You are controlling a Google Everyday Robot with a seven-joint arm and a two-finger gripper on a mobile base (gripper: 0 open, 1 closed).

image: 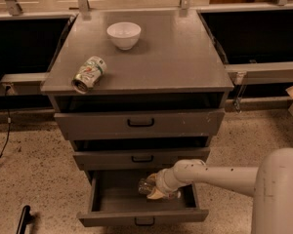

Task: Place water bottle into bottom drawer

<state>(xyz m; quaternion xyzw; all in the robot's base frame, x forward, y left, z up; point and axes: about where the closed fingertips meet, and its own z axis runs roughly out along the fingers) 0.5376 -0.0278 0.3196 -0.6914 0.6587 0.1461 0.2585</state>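
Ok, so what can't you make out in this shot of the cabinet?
Camera view:
Water bottle: largely covered by the gripper, which is inside the open bottom drawer; whether it rests on the drawer floor is unclear.
Top drawer and middle drawer: insides lost in shadow.
Green-and-white can on the cabinet top: label too small to read.
Dark object on the floor: cut off by the bottom edge.
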